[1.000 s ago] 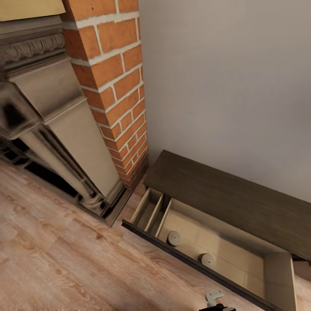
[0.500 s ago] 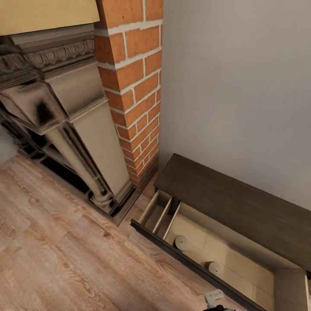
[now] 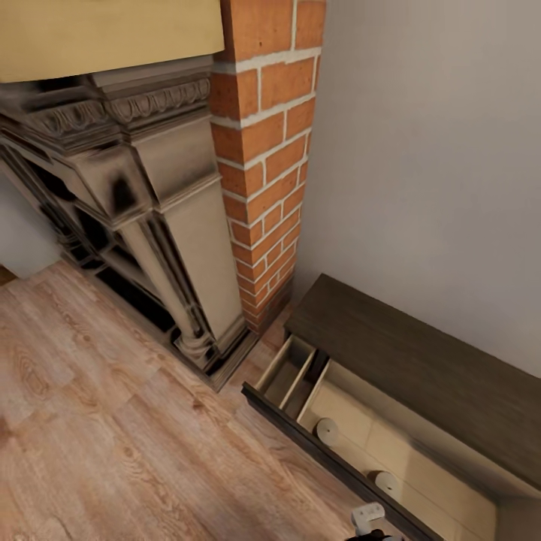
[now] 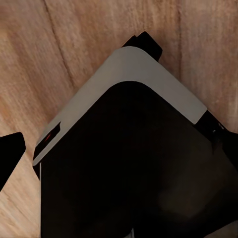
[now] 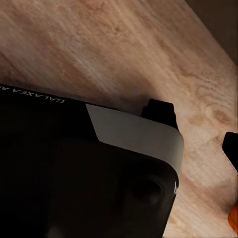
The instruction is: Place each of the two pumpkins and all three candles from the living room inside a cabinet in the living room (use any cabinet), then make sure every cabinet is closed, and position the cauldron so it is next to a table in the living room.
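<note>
In the head view the long, low dark brown cabinet (image 3: 421, 361) stands against the pale wall, right of the brick chimney. Its wide drawer (image 3: 300, 421) is pulled out over the floor and shows a beige inside. Two short pale round candles (image 3: 327, 430) (image 3: 385, 481) rest on the drawer's floor, apart from each other. In the right wrist view a sliver of an orange (image 5: 233, 219) pumpkin shows at the picture's edge beside a black fingertip (image 5: 231, 148). A black fingertip (image 4: 9, 156) in the left wrist view hangs over the plank floor. The other pumpkin and the cauldron are out of view.
An ornate dark fireplace (image 3: 150, 225) and the red brick chimney (image 3: 263, 165) fill the left and centre. Light wood plank floor (image 3: 113, 436) spreads in front. The robot's dark base (image 4: 134, 168) takes up much of both wrist views. A small pale robot part (image 3: 368, 517) pokes in at the bottom edge.
The whole head picture has shifted: the fireplace and chimney slid right and the cabinet moved down and right, so the camera has turned. The candles and drawer kept their places.
</note>
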Available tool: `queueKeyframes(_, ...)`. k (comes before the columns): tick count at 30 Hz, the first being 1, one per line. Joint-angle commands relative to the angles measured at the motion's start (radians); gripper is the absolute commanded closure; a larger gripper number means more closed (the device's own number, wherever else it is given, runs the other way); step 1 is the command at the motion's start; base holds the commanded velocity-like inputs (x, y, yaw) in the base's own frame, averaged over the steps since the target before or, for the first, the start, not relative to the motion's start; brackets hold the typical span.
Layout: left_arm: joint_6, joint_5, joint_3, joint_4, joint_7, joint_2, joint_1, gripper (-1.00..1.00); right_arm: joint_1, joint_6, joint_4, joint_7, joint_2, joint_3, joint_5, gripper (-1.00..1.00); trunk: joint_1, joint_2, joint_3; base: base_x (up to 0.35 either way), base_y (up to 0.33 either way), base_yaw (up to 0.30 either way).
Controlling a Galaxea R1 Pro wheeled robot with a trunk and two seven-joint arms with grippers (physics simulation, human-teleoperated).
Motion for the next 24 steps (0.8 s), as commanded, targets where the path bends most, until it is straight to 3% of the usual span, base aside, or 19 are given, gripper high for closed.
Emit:
queueKeyframes(1, 0.002, 0.009, -0.006, -0.003, 0.008, 0.001, 0.0, -1.0, 0.0, 0.001, 0.0, 0.0, -0.001, -0.009, 0.008, -1.0, 0.0, 0.0, 0.001, 0.0, 0.0, 0.163)
queueKeyframes(24, 0.002, 0.009, -0.006, -0.004, 0.008, -0.013, 0.0, -1.0, 0.002, -0.029, 0.013, -0.01, 0.009, -0.006, 0.009, -1.0, 0.0, 0.0, 0.032, 0.0, 0.0, 0.186)
